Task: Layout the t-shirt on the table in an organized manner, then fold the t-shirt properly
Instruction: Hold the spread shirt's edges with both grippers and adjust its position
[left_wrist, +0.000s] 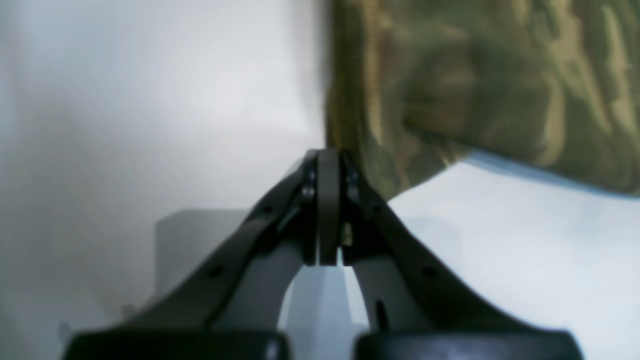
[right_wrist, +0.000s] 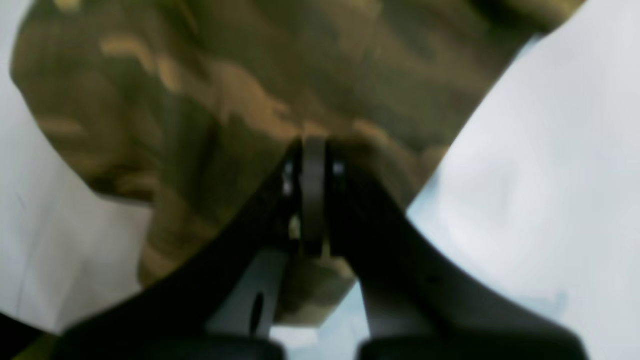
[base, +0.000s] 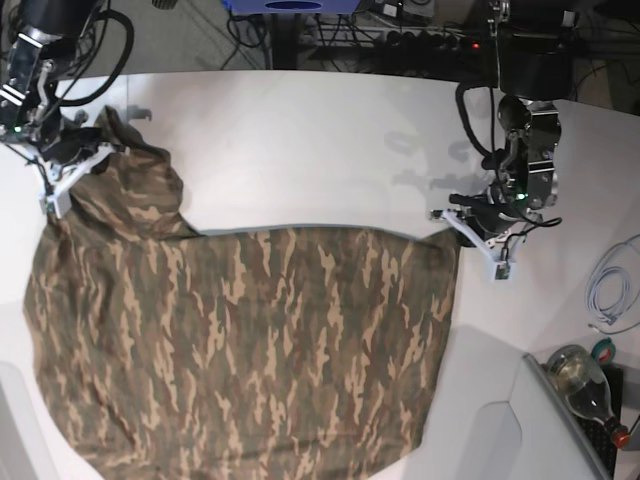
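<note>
Camo t-shirt (base: 240, 350) is lying on tabletop (base: 330, 130) w/ far edge stretching between your grippers: left gripper (left_wrist: 327, 155) & right gripper (right_wrist: 312, 145), both jaws clamping its corners.

Floor: grey, beyond the tabletop's far edge at 12 o'clock, strewn with dark cables (base: 400, 35).
Furniture: blue base (base: 290, 5) at 12 o'clock.
Clutter: coiled white cable (base: 610, 285) at 3 o'clock; glass bottle (base: 585, 385) at 4 o'clock.

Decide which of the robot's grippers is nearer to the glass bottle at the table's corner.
Left. The left gripper, pinching the t-shirt at its corner, sits on the glass bottle's side; the right gripper holds the shirt's opposite end.
</note>
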